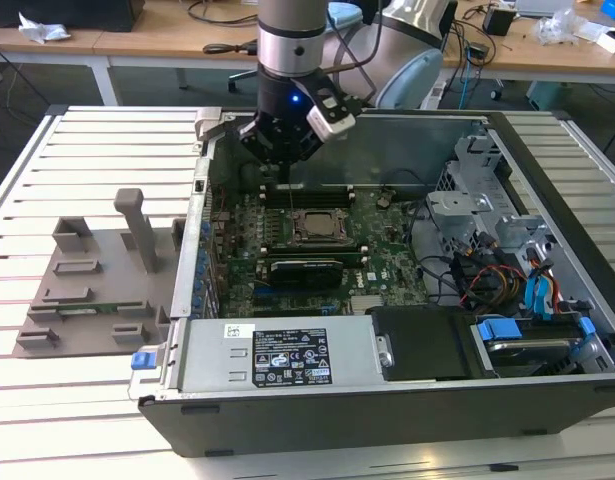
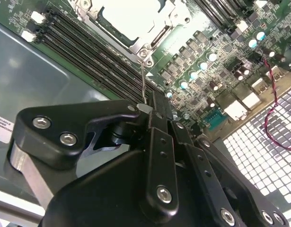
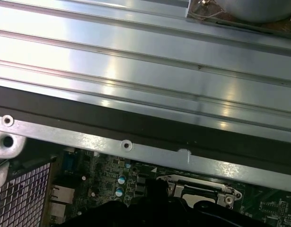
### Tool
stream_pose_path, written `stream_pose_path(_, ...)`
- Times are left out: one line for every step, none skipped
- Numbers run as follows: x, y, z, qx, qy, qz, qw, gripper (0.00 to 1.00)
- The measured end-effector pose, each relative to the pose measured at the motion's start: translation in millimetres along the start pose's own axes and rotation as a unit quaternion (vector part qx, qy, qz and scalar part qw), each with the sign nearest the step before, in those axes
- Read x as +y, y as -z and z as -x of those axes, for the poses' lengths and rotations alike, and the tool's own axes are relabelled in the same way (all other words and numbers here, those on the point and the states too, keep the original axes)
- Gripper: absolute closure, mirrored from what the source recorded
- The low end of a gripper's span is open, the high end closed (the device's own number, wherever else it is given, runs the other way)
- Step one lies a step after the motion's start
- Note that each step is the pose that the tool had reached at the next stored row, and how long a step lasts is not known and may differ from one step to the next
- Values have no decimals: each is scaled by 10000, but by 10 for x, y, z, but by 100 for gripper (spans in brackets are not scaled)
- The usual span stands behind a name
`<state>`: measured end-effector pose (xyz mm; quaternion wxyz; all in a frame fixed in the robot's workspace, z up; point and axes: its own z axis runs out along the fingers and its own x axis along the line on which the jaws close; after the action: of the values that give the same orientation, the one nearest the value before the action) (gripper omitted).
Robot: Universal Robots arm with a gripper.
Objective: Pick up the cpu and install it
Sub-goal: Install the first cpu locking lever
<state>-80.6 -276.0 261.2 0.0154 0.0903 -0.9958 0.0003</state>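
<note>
The cpu lies flat inside the metal socket frame in the middle of the motherboard, its silvery top plate bright in the second wrist view. My gripper hangs just behind the socket, towards the case's back wall. In the second wrist view my gripper is shut on the tip of a thin wire socket lever, which stands up from the frame's corner. The same lever appears in the exterior view as a fine upright line under the fingers.
The open computer case lies on a slatted table. A grey plastic tray with raised blocks sits outside the case on the exterior view's left. Drive cages and cables fill the right side; the case rim runs close by.
</note>
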Motion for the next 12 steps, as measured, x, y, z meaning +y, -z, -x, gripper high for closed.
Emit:
stream_pose_path(-1,-1,5,0,0,0,10000,89)
stream_pose_path(-2,-2,13,0,0,0,10000,89)
stream_pose_path(-6,-4,33,0,0,0,10000,89)
stream_pose_path(-10,-7,56,0,0,0,10000,89)
stream_pose_path(-17,-12,95,0,0,0,10000,89)
stream_pose_path(-27,-18,150,0,0,0,10000,89)
stream_pose_path(-31,-24,170,0,0,0,10000,89)
stream_pose_path(-31,-53,173,2,0,0,10000,89)
stream_pose_path(-31,-93,174,4,-1,1,10000,89)
stream_pose_path(-31,-111,175,5,-1,0,10000,89)
stream_pose_path(-32,-130,176,6,-1,1,10000,89)
stream_pose_path(-34,-145,189,7,0,2,10000,89)
